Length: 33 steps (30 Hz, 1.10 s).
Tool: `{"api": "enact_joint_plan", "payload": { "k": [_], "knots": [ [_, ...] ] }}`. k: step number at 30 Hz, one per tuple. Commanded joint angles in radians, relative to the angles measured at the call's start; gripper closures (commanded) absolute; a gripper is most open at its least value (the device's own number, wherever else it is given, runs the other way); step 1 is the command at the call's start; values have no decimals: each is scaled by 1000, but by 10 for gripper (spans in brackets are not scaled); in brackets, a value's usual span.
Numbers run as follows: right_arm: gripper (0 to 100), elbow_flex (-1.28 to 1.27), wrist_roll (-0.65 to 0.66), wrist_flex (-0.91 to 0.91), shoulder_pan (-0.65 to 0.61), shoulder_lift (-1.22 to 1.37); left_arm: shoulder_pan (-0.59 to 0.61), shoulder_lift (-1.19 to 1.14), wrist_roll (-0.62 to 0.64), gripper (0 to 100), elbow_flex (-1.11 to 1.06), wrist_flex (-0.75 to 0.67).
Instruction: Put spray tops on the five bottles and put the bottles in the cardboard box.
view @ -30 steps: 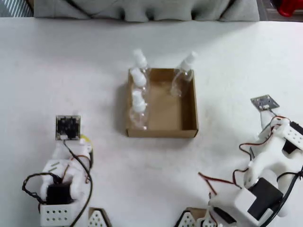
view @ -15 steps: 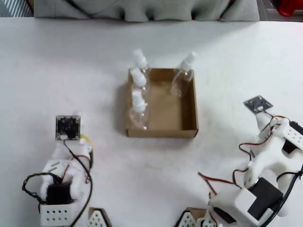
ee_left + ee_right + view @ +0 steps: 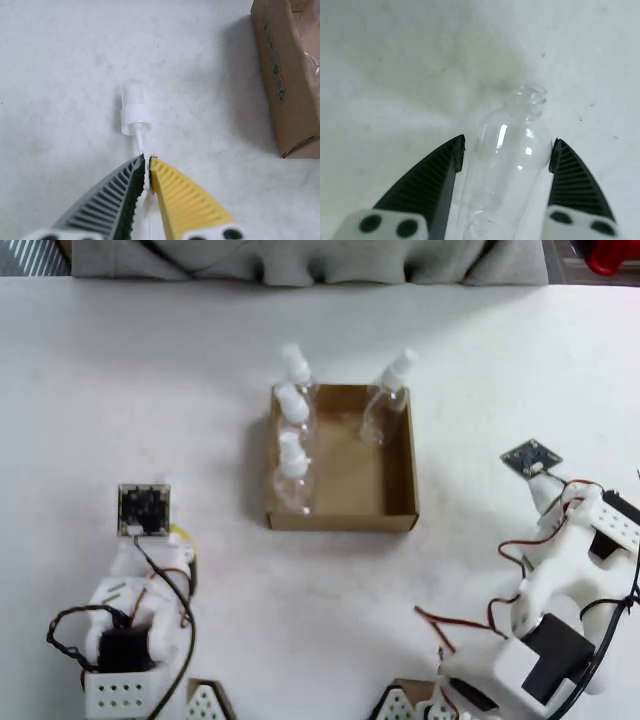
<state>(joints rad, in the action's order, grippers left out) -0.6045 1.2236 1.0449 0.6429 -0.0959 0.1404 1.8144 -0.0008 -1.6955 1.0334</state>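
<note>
A white spray top lies on the table, its thin tube running back between the tips of my left gripper, which is shut on that tube. A clear bottle without a top lies on the table between the open fingers of my right gripper, one finger on each side of its body. The cardboard box stands mid-table. Three topped bottles stand along its left wall, and another topped bottle stands at its far right corner.
The left arm sits at the near left and the right arm at the near right, both with loose cables. A box corner shows beside the spray top. Grey cushions line the table's far edge.
The right arm's wrist has swung left, toward the box side, over the last second. The left arm, the box and its bottles have stayed put.
</note>
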Motion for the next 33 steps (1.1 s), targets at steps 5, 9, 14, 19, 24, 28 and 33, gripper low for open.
{"api": "enact_joint_plan", "payload": {
  "k": [5,9,14,19,24,28,33],
  "knots": [
    [683,15,31,-5,16,-7,12,16,-11,980,3,-14],
    [749,9,32,-5,35,-5,12,16,-11,980,3,-14],
    [759,-31,35,-56,31,-5,12,16,-11,980,3,-14],
    [759,-44,32,-81,31,-5,12,16,-11,980,3,-14],
    [974,-31,28,-81,31,-5,12,16,-11,980,3,-14],
    [982,11,-55,-71,59,-16,12,16,-11,980,3,-14],
    [982,71,-192,45,134,-38,12,16,-11,980,3,-15]
  ]
}}
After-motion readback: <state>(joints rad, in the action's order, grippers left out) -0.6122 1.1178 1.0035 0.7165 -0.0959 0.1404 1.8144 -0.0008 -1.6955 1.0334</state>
